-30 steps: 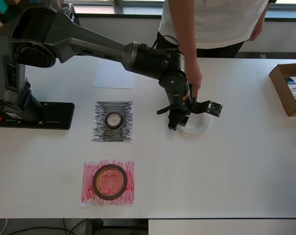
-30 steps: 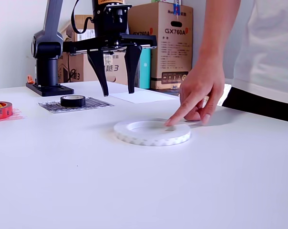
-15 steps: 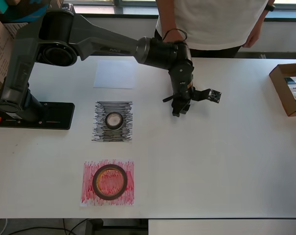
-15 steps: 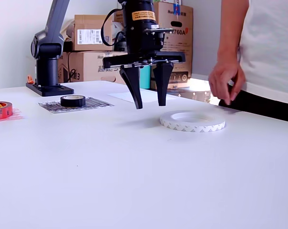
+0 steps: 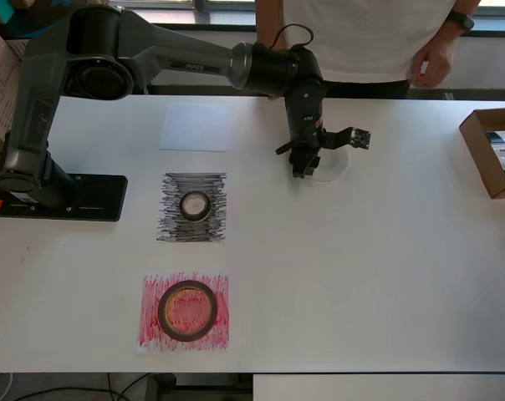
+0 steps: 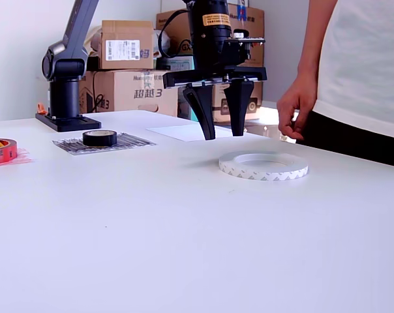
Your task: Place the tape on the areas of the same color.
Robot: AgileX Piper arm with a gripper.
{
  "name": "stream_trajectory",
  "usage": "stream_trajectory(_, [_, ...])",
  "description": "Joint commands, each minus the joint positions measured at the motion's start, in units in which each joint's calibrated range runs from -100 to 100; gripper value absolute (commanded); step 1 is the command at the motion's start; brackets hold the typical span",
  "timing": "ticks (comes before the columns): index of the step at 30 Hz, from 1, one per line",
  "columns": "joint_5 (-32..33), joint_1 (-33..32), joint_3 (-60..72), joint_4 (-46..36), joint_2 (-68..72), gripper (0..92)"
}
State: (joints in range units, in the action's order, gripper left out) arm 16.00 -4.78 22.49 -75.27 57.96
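Note:
The white tape ring point(image 6: 263, 165) lies flat on the bare table, apart from every sheet; in the overhead view the ring point(image 5: 330, 166) is partly covered by my gripper point(image 5: 300, 170). My gripper point(image 6: 223, 135) hangs open just above the table, beside the ring on the exterior view's left, holding nothing. A small black roll point(image 5: 195, 205) sits on the scribbled black sheet point(image 5: 173, 225). The dark-red roll point(image 5: 186, 310) rests on the scribbled red sheet point(image 5: 152, 334). Nothing lies on the plain white sheet point(image 5: 196, 127).
A person stands at the far table edge, a hand point(image 6: 293, 111) hanging near the ring. An open cardboard box point(image 5: 492, 152) sits at the overhead view's right edge. The arm's base point(image 5: 60, 196) is at the left. Stacked cartons point(image 6: 126, 72) stand behind.
The person pushed the white ring toward the far edge and withdrew the hand. My open gripper followed, moving toward the far side and stopping beside the ring.

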Motion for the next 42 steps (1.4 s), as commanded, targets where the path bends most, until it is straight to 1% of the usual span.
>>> stream_trajectory(1, [-0.76,-0.68,-0.36,-0.29,-1.73,50.7])
stream_trajectory(6, [-0.27,-0.92,-0.36,-0.29,-1.83,50.7])
stream_trajectory(12, [-0.27,0.26,-0.55,-0.37,-1.92,50.7])
stream_trajectory(22, [-1.09,7.05,-0.73,-0.37,-2.39,50.7])
stream_trajectory(30, [-3.22,11.63,-0.55,-0.46,-2.48,50.7])
stream_trajectory(34, [-3.95,12.66,-0.45,-1.56,-2.48,50.7])
stream_trajectory(42, [-4.04,12.66,-0.45,-1.56,-2.58,50.7])
